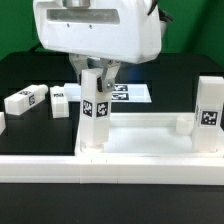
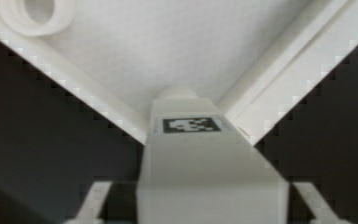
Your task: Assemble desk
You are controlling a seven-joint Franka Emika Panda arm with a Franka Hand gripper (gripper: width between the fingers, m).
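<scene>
The white desk top (image 1: 150, 124) lies flat near the front of the exterior view. One white square leg (image 1: 97, 112) with a tag stands upright in its corner on the exterior view's left. A second leg (image 1: 208, 115) stands upright at the right corner. My gripper (image 1: 97, 76) is straight above the left leg, its fingers down both sides of the leg's upper end. In the wrist view the leg (image 2: 190, 130) runs between my fingers (image 2: 101, 200), over the desk top's corner (image 2: 140, 60). The gripper (image 2: 202, 205) is closed on the leg.
Two loose white legs (image 1: 25, 100) (image 1: 61, 100) lie on the black table at the exterior view's left. The marker board (image 1: 133, 93) lies behind the gripper. A long white rail (image 1: 40, 165) runs along the front. A round socket (image 2: 43, 15) shows on the desk top.
</scene>
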